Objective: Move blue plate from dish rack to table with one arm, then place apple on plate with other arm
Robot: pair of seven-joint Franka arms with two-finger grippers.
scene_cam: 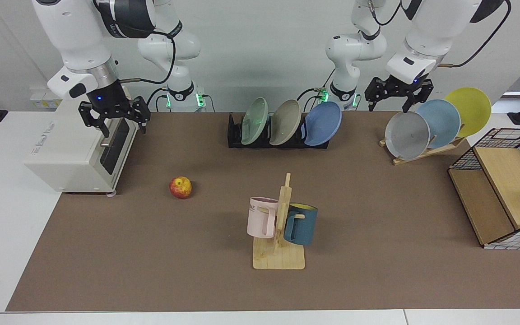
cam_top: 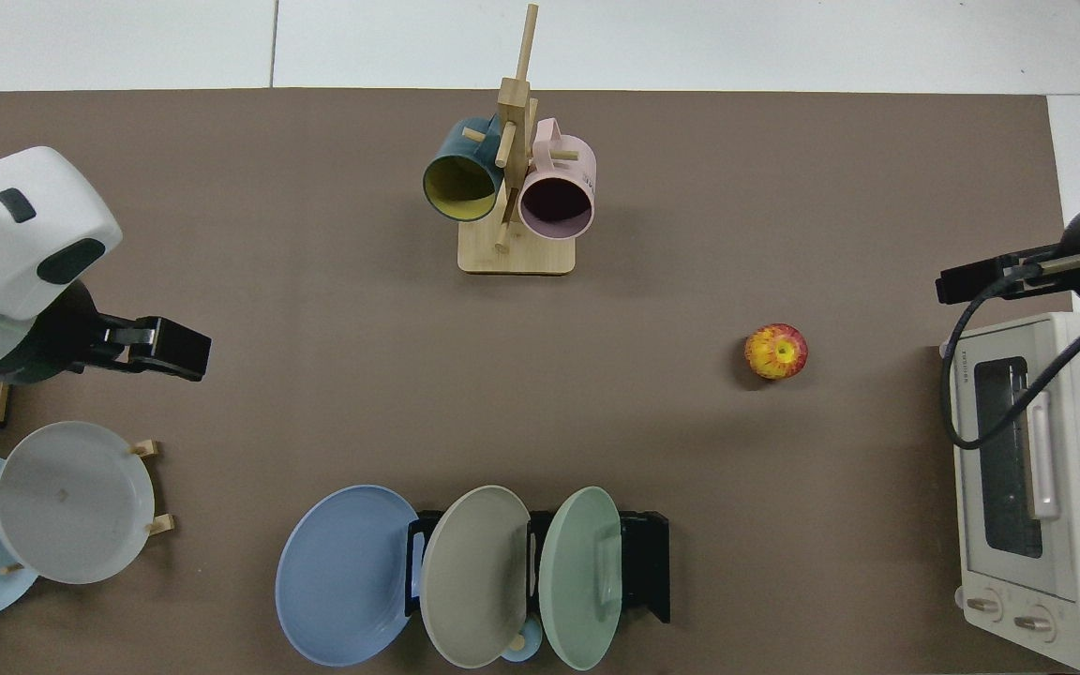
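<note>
Blue plate (scene_cam: 323,123), matte, round and shallow, leans in end slot of the black slotted dish rack (scene_cam: 234,132), beside a beige plate (scene_cam: 285,122) & a pale green plate (scene_cam: 255,121). Apple (scene_cam: 180,187), red w/ yellow patches, sits on the brown matte table (scene_cam: 377,253), well apart from rack. Left gripper (scene_cam: 387,100) hangs over the wooden plate stand (scene_cam: 427,151), fingers spread, nothing held. Right gripper (scene_cam: 120,122) hangs by the white toaster oven (scene_cam: 68,155), fingers apart, empty.
</note>
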